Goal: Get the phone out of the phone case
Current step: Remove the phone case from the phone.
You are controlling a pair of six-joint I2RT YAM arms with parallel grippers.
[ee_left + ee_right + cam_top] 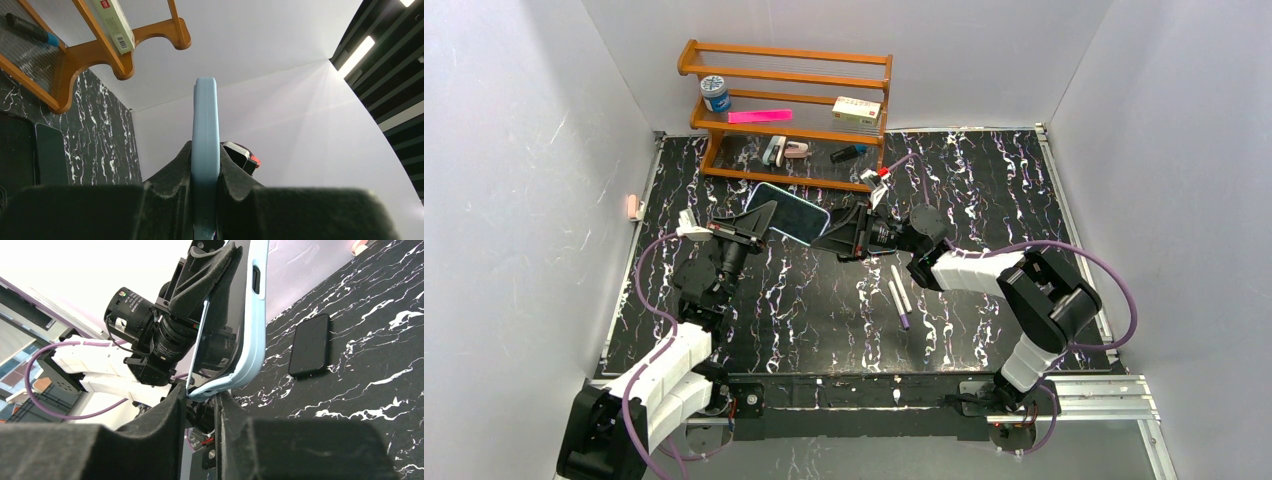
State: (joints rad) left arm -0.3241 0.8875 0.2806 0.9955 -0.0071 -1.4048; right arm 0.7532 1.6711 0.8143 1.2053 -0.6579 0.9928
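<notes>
The phone case [255, 335] is held clear of the bench [844, 320], edge-up between both arms, with the phone [789, 213] seated in it as a dark glossy panel inside the light blue rim. The left tool [206, 150] is clenched across the thickness of the case at one end. The right tool [200, 397] straddles the opposite lower corner and appears closed on it. Treat the case as a soft, flexible shell: its rim should yield and peel back under a corner load. Treat the phone as a rigid, smooth, fragile slab: the glass face offers little friction, and a drop to the bench risks damage. Recommended hold: clamp the case by its rim or back, then push or peel at a corner so that the lip releases. Do not squeeze face and back together, since that locks the phone in place. A thin bright edge near the lower corner may be the phone standing proud of the rim; this cannot be confirmed. A separate black slab [311, 344] lies flat on the bench; identity undetermined.
</notes>
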